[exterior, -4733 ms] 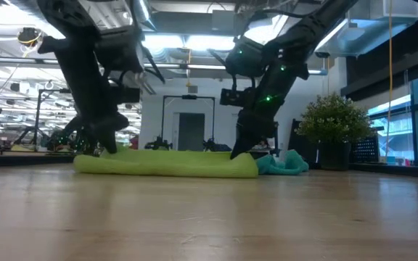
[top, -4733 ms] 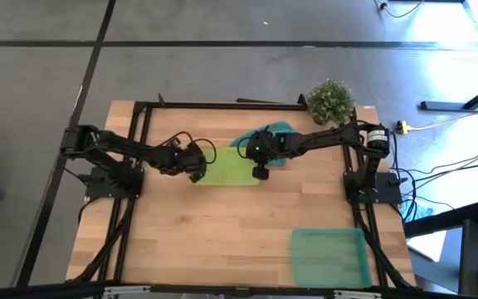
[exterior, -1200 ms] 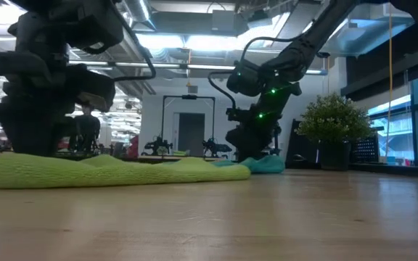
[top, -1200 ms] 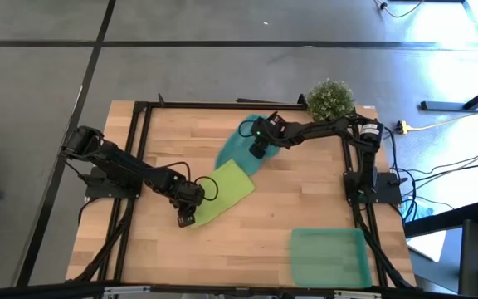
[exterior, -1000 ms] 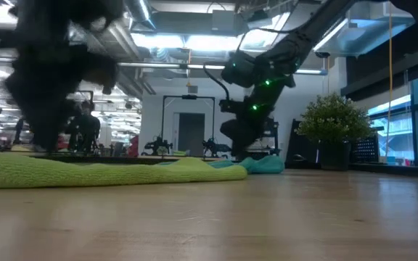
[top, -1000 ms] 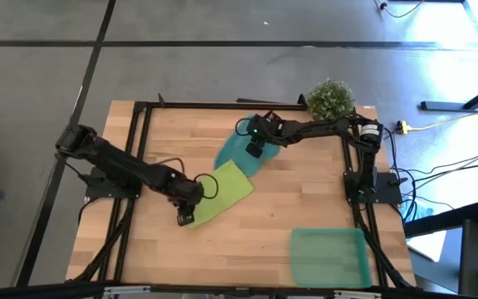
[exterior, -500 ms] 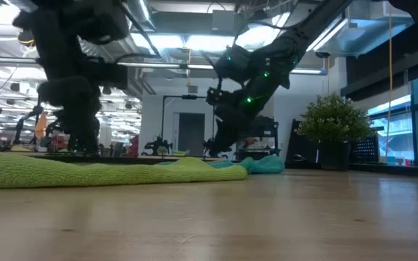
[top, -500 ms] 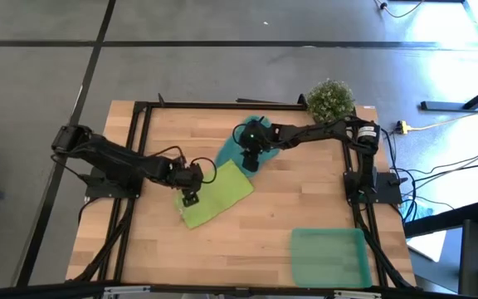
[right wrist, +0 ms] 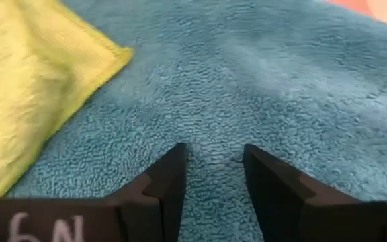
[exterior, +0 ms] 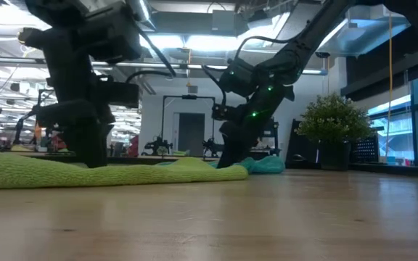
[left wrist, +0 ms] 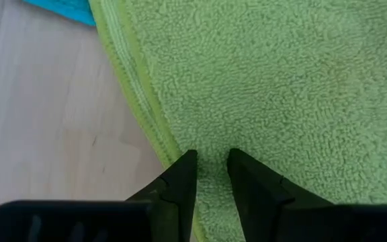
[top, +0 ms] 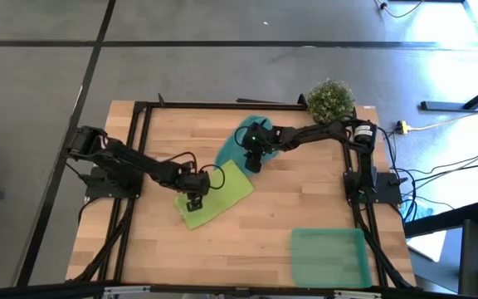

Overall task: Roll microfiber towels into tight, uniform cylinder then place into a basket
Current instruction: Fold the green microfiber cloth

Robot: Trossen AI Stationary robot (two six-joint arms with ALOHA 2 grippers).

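The lime green towel (top: 220,193) lies spread flat and slantwise on the table's middle. Its far corner (right wrist: 52,74) overlaps the teal towel (top: 237,146), which lies flat behind it. My left gripper (top: 193,202) stands point-down on the green towel next to its hemmed left edge (left wrist: 136,87), fingers a narrow gap apart. My right gripper (top: 253,164) stands point-down on the teal towel's near part, fingers a little apart. The green basket (top: 329,256) sits at the near right. My left gripper (left wrist: 211,161) touches the green towel's top face (left wrist: 210,138) with both fingertips, just inside the hemmed left edge, coming from above. The towel lies flat on the table. My right gripper (right wrist: 215,158) touches the teal towel's top face (right wrist: 213,131) with both fingertips, from above. The towel lies flat there.
A small bushy plant (top: 330,100) stands at the far right corner, close behind my right arm. Bare wood (top: 247,241) lies between the towels and the basket. A dark frame (top: 139,133) runs along the table's edges.
My left gripper has gone toward the near edge, to the green towel's left side, then come down onto it. My right gripper has come down slightly onto the teal towel. The green towel has turned slantwise and moved toward the near edge, and the teal towel has spread out more.
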